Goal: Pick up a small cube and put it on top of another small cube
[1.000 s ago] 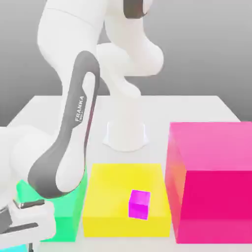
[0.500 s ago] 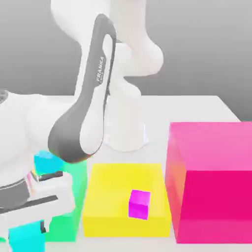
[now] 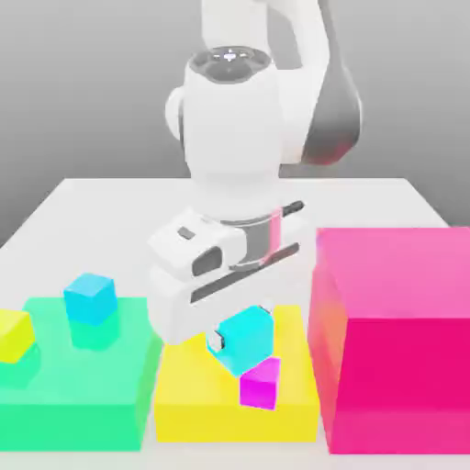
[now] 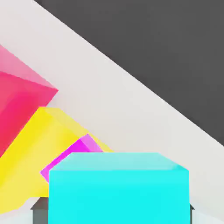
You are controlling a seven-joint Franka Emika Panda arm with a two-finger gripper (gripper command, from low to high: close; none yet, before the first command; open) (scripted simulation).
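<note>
Step in hand: the turquoise cube (image 3: 246, 340) appears to be in transfer toward the magenta cube (image 3: 261, 384); the stacking is judged to be near but not done.
Tool state: the tool (image 3: 242, 329) is clamped on the turquoise cube, which is gripped by two opposite sides.
Turquoise cube: it is held between the fingertips, below the body of the tool, and is seen over the yellow block (image 3: 188, 397); in the hand view, part of the magenta cube is hidden by it.
Magenta cube: it is set on the yellow block, outside the tool's grip; in the exterior view its upper corner is overlapped by the turquoise cube. Whether the two are touching cannot be told.
Next move: the turquoise cube should be centred over the magenta cube, its faces turned to match if needed, then lowered gently and released only once it is fully supported.
Risk: if the descent is begun off-centre, the magenta cube could be nudged or tipped.
Pink block: the large pink block (image 3: 404, 381) is stood beside the yellow block, so sideways clearance should be watched.
</note>
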